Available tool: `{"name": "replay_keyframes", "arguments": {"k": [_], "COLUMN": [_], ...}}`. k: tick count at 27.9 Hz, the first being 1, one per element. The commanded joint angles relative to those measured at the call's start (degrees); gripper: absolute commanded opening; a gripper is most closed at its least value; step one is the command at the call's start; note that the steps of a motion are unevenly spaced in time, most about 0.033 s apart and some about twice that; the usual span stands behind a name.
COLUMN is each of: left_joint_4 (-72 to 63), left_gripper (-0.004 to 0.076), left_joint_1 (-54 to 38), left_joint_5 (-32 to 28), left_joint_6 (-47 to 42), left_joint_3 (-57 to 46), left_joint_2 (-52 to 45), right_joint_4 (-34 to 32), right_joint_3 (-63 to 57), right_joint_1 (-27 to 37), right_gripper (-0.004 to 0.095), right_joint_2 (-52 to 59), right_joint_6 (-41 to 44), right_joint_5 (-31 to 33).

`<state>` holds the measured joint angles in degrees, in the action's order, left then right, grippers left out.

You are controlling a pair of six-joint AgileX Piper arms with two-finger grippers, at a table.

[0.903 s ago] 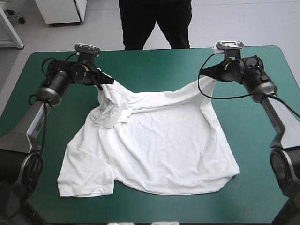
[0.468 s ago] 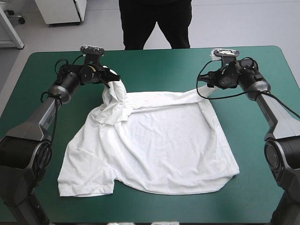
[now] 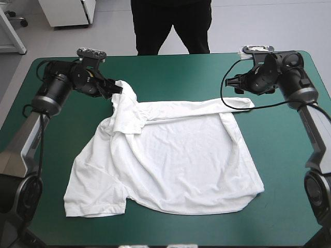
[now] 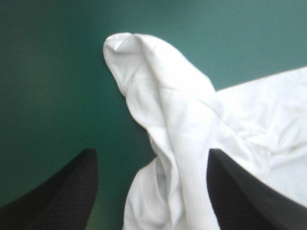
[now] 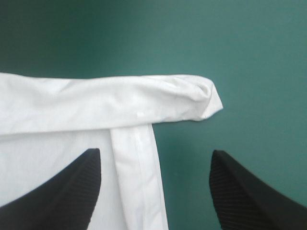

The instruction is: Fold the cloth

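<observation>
The T-shirt [image 3: 176, 155] lies spread across the middle of the table [image 3: 170, 70], white on the teal-green cover, mostly flat with shallow wrinkles. One short sleeve [image 3: 95, 199] reaches toward the near left corner. Along the far side we see the fabric doubled over into a narrow band. At its left end the band rises in a bunched ridge, and at its right end it stops in a rounded, rolled tip.

The left pincer [image 3: 115, 89] sits just beside that ridge, at the shirt's far left corner. In its wrist view the pincer [image 4: 152, 153] stands wide open, black fingers well apart, gripping nothing. The T-shirt [image 4: 163, 96] runs up through the gap between them (we cannot tell whether it brushes either finger).

The right pincer [image 3: 235, 83] is near the rolled tip, toward the table's far right. Its wrist view shows the pincer [image 5: 156, 151] open and holding nothing. The T-shirt [image 5: 96, 103] lies on the cover ahead of the fingers, a hem strip passing under the gap.
</observation>
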<state>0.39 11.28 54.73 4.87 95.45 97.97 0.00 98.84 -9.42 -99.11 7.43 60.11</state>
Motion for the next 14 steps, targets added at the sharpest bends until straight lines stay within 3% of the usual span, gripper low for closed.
{"name": "replay_keyframes", "arguments": {"k": [1,9,14], "left_joint_4": [3.52,7.28,6.37], "left_gripper": [0.0475,0.0475,0.0475], "left_joint_1": [0.03,0.03,0.03], "left_joint_5": [5.25,18.52,19.01], "left_joint_6": [-0.54,-1.23,-5.4], "left_joint_3": [2.11,1.3,-9.19], "left_joint_2": [-7.68,-16.85,-23.72], "right_joint_4": [0.0,0.34,0.34], "right_joint_3": [1.91,1.91,1.67], "right_joint_1": [0.41,0.41,0.41], "right_gripper": [0.0604,0.0604,0.0604], "right_joint_2": [7.09,13.41,14.75], "right_joint_6": [-0.8,-1.03,-1.03], "right_joint_5": [3.99,10.25,11.42]}}
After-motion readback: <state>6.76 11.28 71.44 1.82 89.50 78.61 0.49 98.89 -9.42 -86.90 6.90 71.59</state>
